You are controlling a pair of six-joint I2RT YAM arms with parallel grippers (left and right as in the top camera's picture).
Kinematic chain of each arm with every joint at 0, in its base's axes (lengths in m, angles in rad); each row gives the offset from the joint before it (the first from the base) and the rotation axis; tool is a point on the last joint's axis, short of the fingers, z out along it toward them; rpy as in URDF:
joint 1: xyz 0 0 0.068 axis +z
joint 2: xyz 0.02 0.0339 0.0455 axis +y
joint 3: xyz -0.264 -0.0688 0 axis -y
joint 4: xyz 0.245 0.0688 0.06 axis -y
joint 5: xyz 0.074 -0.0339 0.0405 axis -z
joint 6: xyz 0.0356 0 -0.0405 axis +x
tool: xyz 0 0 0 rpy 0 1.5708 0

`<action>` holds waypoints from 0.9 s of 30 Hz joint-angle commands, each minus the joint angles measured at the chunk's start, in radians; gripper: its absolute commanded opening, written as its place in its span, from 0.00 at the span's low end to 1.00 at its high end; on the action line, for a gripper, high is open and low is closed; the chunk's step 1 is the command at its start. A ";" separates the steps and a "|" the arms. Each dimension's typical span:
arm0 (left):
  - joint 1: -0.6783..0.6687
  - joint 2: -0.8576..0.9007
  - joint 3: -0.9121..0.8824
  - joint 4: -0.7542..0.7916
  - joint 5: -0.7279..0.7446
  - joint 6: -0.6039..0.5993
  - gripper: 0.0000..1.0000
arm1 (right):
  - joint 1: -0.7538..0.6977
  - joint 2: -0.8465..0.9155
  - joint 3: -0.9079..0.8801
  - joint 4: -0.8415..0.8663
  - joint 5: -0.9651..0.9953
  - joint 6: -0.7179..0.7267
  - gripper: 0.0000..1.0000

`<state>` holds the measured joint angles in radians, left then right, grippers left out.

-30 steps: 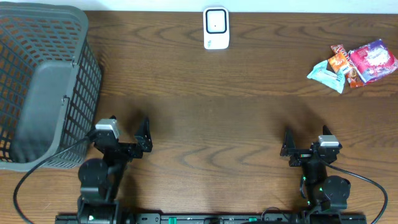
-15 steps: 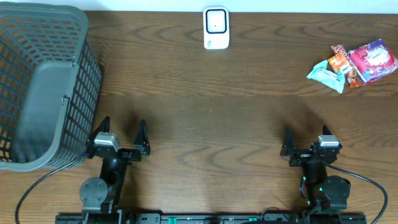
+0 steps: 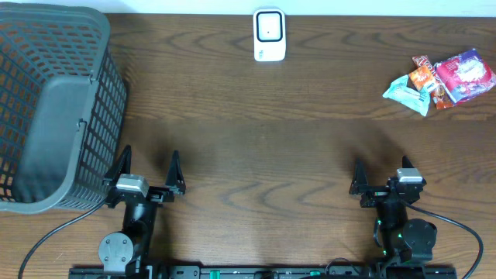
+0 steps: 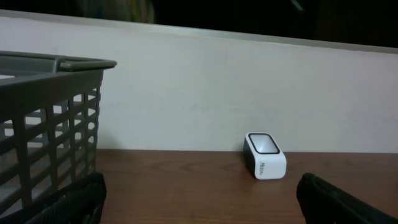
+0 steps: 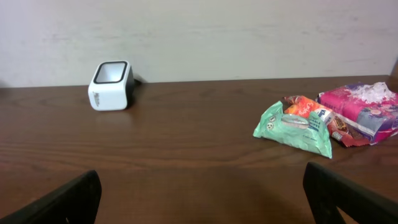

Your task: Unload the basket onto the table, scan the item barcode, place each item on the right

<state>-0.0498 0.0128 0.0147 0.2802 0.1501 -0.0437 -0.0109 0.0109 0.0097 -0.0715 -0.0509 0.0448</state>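
The white barcode scanner (image 3: 270,35) stands at the table's far edge, near the middle; both wrist views show it (image 4: 265,157) (image 5: 111,86). The items are snack packets at the far right: a green one (image 3: 407,93), an orange one (image 3: 425,77) and a pink one (image 3: 463,75). The right wrist view has them too, green (image 5: 292,129), orange (image 5: 308,107), pink (image 5: 364,109). My left gripper (image 3: 149,167) (image 4: 202,202) is open near the front edge and holds nothing. My right gripper (image 3: 381,180) (image 5: 202,199) is open too, empty, far short of the packets.
A large grey mesh basket (image 3: 54,108) fills the left side of the table, right beside my left gripper; its rim (image 4: 59,62) rises at the left of the left wrist view. A pale wall runs behind the table.
My left arm has risen a little and turned to face straight up the table. The right arm, scanner and packets have not moved.
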 commanded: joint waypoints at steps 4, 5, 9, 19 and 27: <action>-0.001 -0.011 -0.011 -0.024 -0.013 0.036 0.98 | -0.008 -0.006 -0.004 -0.002 0.007 0.014 0.99; -0.001 -0.011 -0.011 -0.048 -0.013 0.036 0.98 | -0.008 -0.006 -0.004 -0.002 0.008 0.014 0.99; -0.001 -0.011 -0.011 -0.187 -0.013 0.036 0.98 | -0.008 -0.006 -0.004 -0.002 0.007 0.014 0.99; -0.001 -0.011 -0.011 -0.348 -0.056 0.050 0.98 | -0.008 -0.006 -0.004 -0.002 0.007 0.014 0.99; -0.001 -0.012 -0.011 -0.355 -0.163 0.051 0.98 | -0.008 -0.006 -0.004 -0.002 0.007 0.014 0.99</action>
<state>-0.0498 0.0101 0.0158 -0.0265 0.0467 -0.0025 -0.0109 0.0109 0.0097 -0.0715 -0.0509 0.0448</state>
